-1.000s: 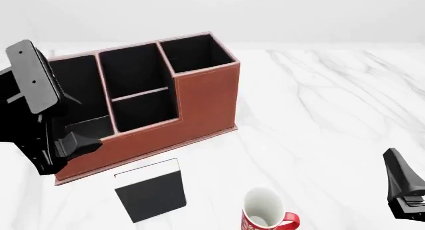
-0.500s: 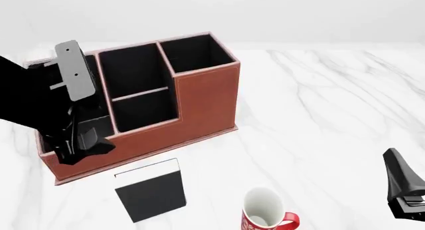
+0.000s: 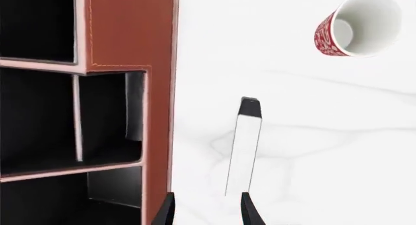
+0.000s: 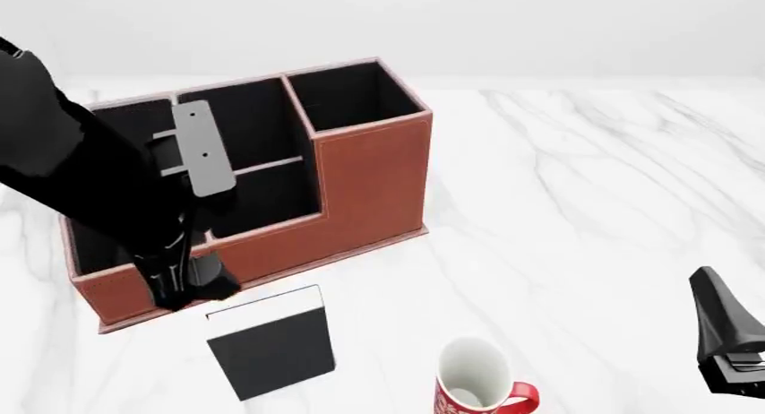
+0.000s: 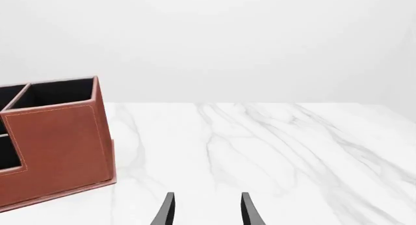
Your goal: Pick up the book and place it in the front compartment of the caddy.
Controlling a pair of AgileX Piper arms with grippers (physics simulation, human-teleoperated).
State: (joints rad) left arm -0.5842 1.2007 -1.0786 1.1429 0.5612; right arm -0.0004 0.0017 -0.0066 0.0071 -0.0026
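The black book (image 4: pixel 270 344) with a white page edge stands upright on the table just in front of the reddish-brown caddy (image 4: pixel 365 176). In the left wrist view I look down on the book's white edge (image 3: pixel 243 152), with the caddy (image 3: pixel 126 30) beside it. My left gripper (image 4: pixel 192 287) hangs over the caddy's front wall, just left of and above the book, open and empty; its fingertips (image 3: pixel 248 211) are spread near the book's end. My right gripper (image 4: pixel 726 340) is open and empty at the near right, far from the book, and looks towards the caddy (image 5: pixel 58 137).
A red-and-white mug (image 4: pixel 481 383) stands upright right of the book, near the table's front edge; it also shows in the left wrist view (image 3: pixel 359 24). White marble table (image 4: pixel 597 190) stretches to the right of the caddy.
My left arm has swung right and down, from the caddy's left end to its front wall close to the book. The book, mug and right arm have not moved.
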